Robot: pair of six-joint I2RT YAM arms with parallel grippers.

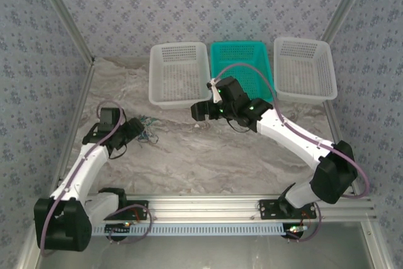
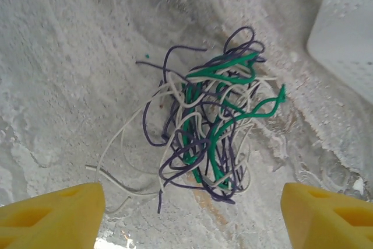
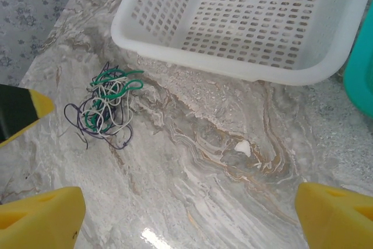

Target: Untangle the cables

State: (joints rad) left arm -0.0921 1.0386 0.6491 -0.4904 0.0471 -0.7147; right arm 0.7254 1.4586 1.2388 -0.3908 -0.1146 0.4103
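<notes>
Cables [image 2: 213,126]: thin, light, limp, liable to snag. Best hold, by judgement: the purple loop protruding at top. Left gripper [image 2: 189,202] spread wide, facing tangle; right gripper [image 3: 186,202] spread, well apart.

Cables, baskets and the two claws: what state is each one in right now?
Cables: knotted in one tangle, not gripped.
Left gripper: open, empty, facing the tangle.
Right gripper: open, empty.
Left white basket: empty.
Teal basket: empty where visible.
Right white basket: empty.
</notes>
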